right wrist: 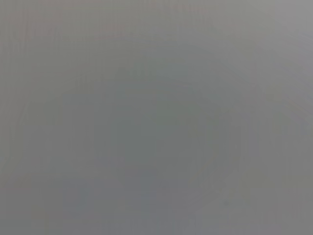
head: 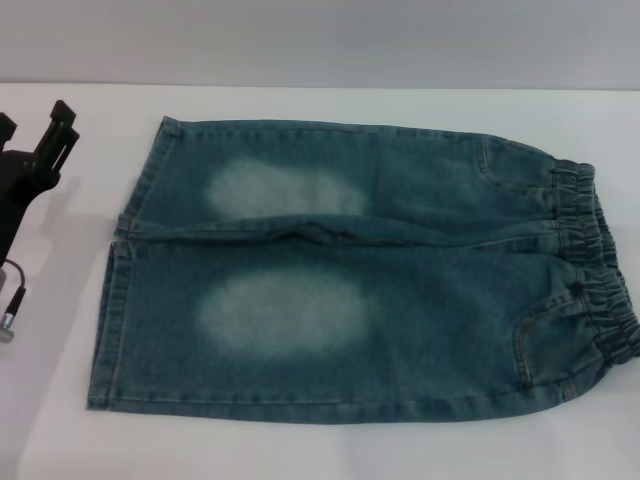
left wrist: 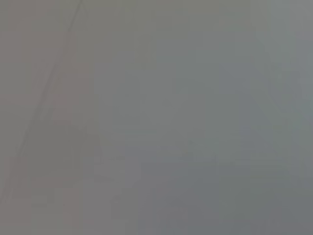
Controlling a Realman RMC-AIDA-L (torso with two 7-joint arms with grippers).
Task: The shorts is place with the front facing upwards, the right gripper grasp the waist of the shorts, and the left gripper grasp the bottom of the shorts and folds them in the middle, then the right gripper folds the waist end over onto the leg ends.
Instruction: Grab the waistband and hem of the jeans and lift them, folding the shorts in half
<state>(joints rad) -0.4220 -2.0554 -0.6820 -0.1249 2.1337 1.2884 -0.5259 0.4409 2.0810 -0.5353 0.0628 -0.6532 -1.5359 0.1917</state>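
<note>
Blue denim shorts (head: pixel 360 270) lie flat on the white table (head: pixel 330 450) in the head view, front side up, with pale faded patches on both legs. The elastic waist (head: pixel 600 280) is at the right and the leg ends (head: pixel 115 290) at the left. My left gripper (head: pixel 45 140) hovers at the far left edge, left of the leg ends and apart from the cloth, holding nothing. The right gripper is out of view. Both wrist views show only a plain grey surface.
A cable with a metal plug (head: pixel 8 322) hangs from the left arm at the left edge. The table's far edge (head: pixel 330 88) runs behind the shorts, against a grey wall.
</note>
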